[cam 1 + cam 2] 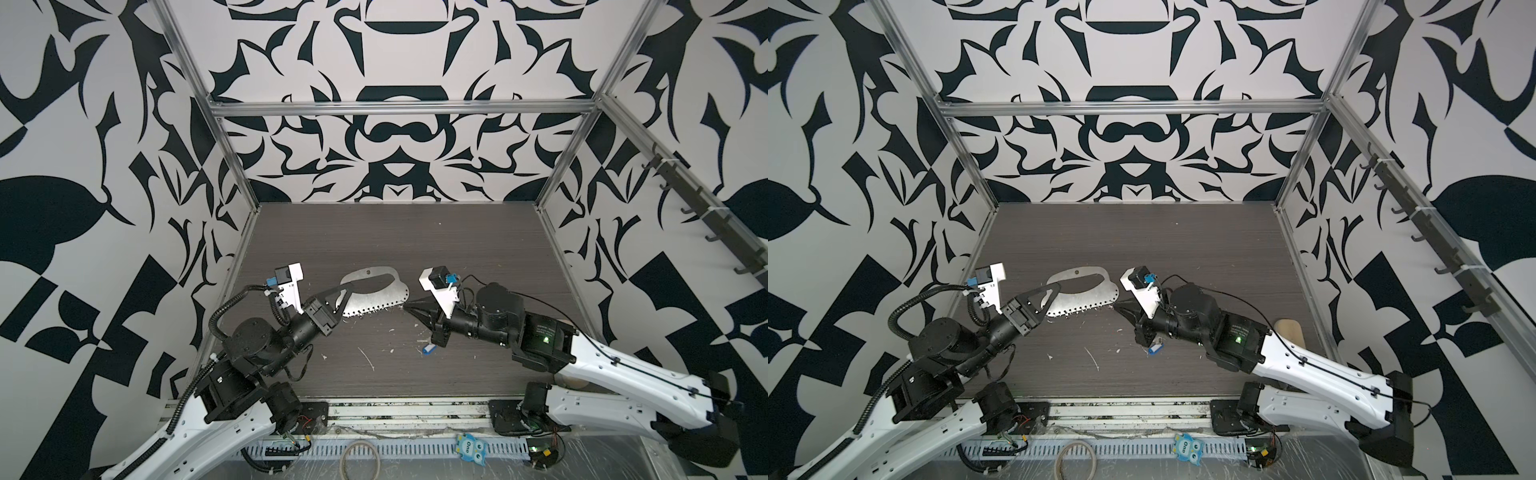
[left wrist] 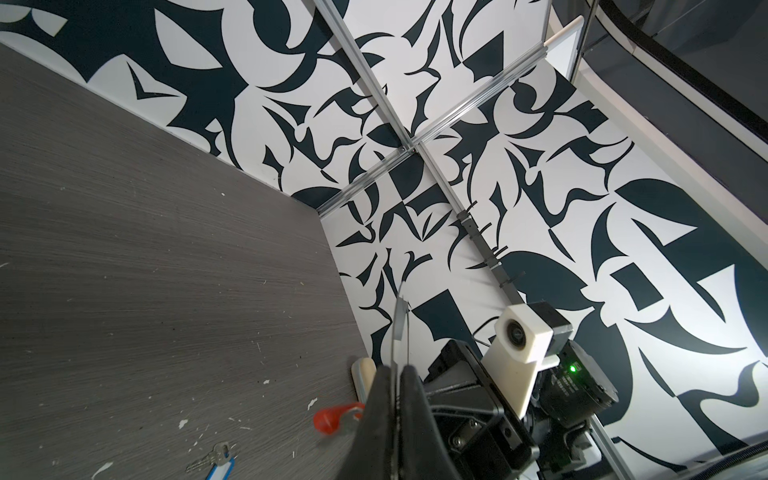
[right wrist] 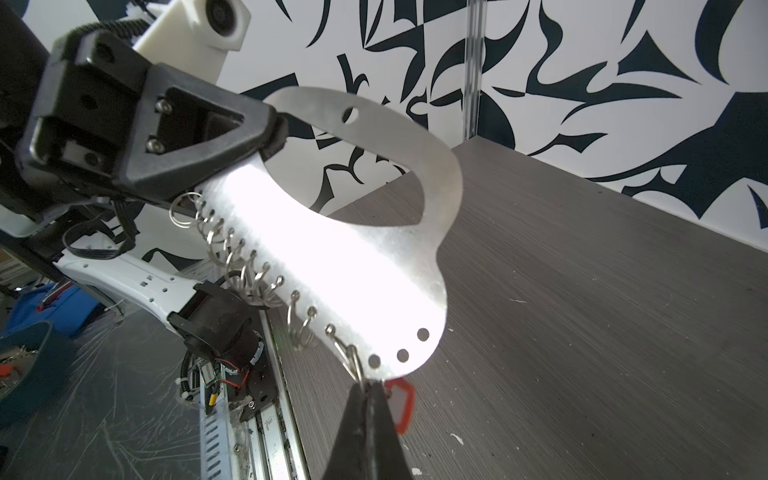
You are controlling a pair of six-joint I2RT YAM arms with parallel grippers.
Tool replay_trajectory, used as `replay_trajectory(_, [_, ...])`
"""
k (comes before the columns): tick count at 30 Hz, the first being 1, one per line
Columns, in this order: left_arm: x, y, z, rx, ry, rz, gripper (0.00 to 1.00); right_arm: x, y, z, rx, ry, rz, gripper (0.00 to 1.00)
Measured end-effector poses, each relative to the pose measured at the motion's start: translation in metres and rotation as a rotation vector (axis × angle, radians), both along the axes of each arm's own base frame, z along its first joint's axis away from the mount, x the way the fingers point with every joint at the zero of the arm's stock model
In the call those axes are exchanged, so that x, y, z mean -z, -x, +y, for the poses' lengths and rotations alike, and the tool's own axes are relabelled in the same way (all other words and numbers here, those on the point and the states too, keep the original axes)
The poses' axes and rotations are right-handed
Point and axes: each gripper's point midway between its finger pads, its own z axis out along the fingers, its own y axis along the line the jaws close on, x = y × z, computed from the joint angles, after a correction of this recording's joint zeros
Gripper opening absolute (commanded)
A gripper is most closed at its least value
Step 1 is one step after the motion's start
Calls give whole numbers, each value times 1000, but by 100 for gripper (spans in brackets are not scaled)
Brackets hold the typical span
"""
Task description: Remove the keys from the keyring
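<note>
Pincers: L gripper (image 1: 348,286) is clenched on the keyring (image 1: 382,296), biting the plate at its L end where the handle bar meets the body. In the R wrist view the L gripper (image 3: 272,133) has one finger flat on the near face; the other is hidden behind. Plate is held up off the bench (image 1: 374,232), over the middle, tilted. Its straight edge w/ the split rings (image 3: 249,270) faces the front edge.

R gripper (image 1: 405,306) is clenched too, jaws fully together, tips at the plate's R end corner. Up close, the R gripper (image 3: 368,386) pinches the end split ring (image 3: 355,365). Red-tag key (image 3: 402,401) hangs right behind those tips, off that same corner. Its metal part is hidden, so can't tell if it's also caught in the grip.

Blue-tag key (image 1: 428,350) is off the plate. It lies flat on the bench twd the front edge, a bit R of ctr, just beside the R gripper's base in both top views. White scraps (image 1: 368,359) are scattered on the bench btwn the arms.
</note>
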Motion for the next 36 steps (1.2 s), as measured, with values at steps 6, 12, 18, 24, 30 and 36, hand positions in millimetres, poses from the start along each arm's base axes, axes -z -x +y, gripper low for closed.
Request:
replay_trajectory(6, [4,0,2,-4,1,3,0,3,1,0,-4,10,7,0])
replay_trajectory(12, [3,0,2,-7,3,3,0,-1,3,-2,-7,23,15,0])
replay_trajectory(18, [4,1,2,-3,1,2,0,0,2,-4,0,46,22,11])
replay_trajectory(24, [7,1,2,-1,-11,7,0,0,1,-4,5,49,17,23])
replay_trajectory(30, [8,3,3,-1,-15,8,0,-3,1,-5,7,46,13,21])
replay_trajectory(36, [8,4,1,13,-18,9,0,-1,1,-3,2,51,18,21])
